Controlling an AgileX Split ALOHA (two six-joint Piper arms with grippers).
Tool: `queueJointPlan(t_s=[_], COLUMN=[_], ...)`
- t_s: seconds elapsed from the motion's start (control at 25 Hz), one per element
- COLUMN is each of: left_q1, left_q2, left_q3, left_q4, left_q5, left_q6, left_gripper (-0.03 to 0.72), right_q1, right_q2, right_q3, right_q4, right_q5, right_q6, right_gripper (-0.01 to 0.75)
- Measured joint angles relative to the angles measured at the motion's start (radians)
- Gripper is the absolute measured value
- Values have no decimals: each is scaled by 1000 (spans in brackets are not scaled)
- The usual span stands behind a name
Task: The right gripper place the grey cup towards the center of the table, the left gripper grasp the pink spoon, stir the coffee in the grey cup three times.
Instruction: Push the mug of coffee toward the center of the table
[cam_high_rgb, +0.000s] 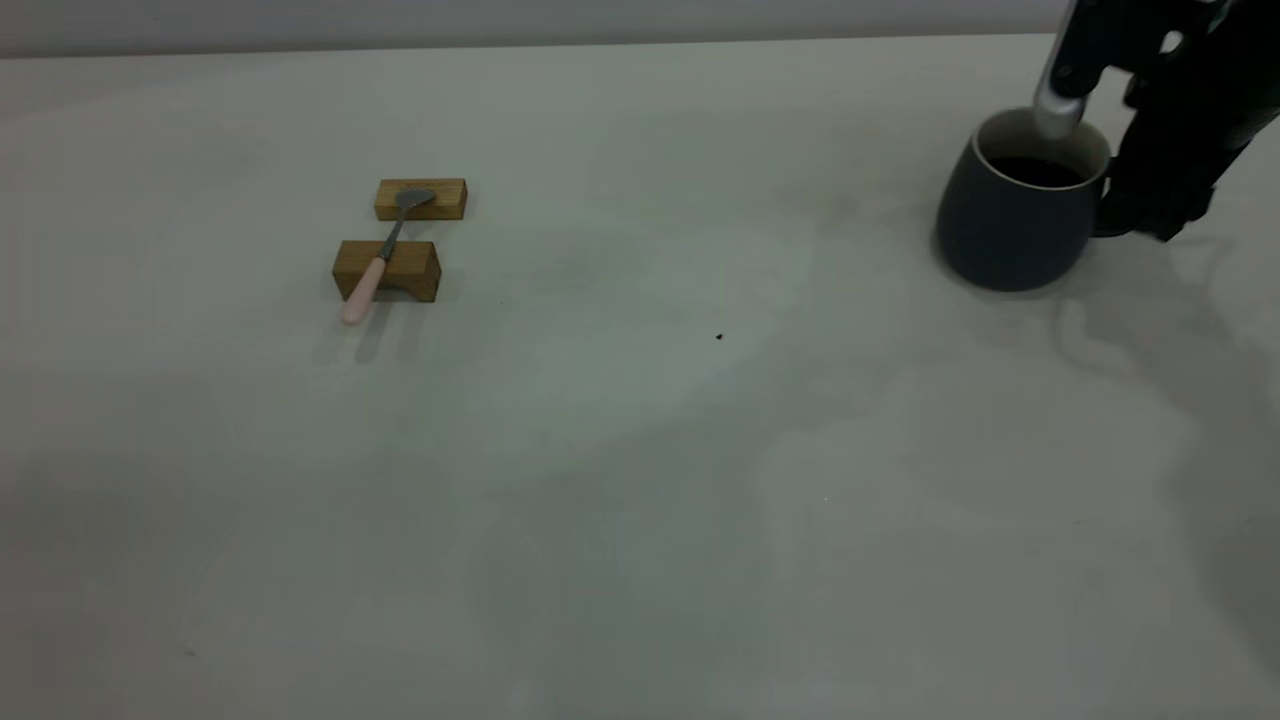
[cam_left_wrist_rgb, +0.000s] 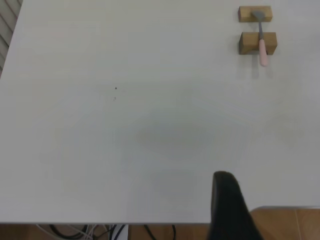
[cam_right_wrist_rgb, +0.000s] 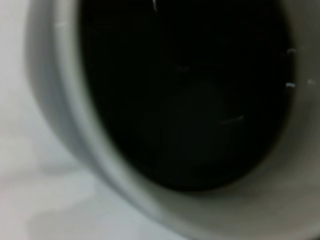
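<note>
**Nearly full cup held at the far right edge**

Nearest the exterior camera lies bare table (cam_high_rgb: 600, 520), with a tiny black speck (cam_high_rgb: 719, 337) near its middle. Farther back on the left, the pink spoon (cam_high_rgb: 372, 272) rests across two wooden blocks (cam_high_rgb: 388, 270), its metal bowl on the rear one. The left gripper (cam_left_wrist_rgb: 227, 205) hangs by the near table edge, well apart from the spoon; I cannot tell how its fingers stand.

At the far right, the right gripper (cam_high_rgb: 1085, 150) pinches the handle of the grey cup (cam_high_rgb: 1015, 215), its silver wrist camera over the rim, the black fingers outside. Coffee (cam_high_rgb: 1035, 172) fills the cup, dark and high.

A jerky move to the centre could slop it over; a pinch on the handle may also let the cup tilt.
</note>
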Motion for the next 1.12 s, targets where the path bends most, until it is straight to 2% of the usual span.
queueJointPlan(t_s=[0.64,1.12], left_q1=[0,0], left_q2=[0,0], left_q3=[0,0], left_q4=[0,0], left_q5=[0,0], left_q6=[1,1], left_gripper=[505,505], right_q1=[198,345], right_q2=[53,54], right_q3=[0,0], right_q4=[1,2], right_q5=[-57,-177], right_q6=[5,31], right_gripper=[574,574])
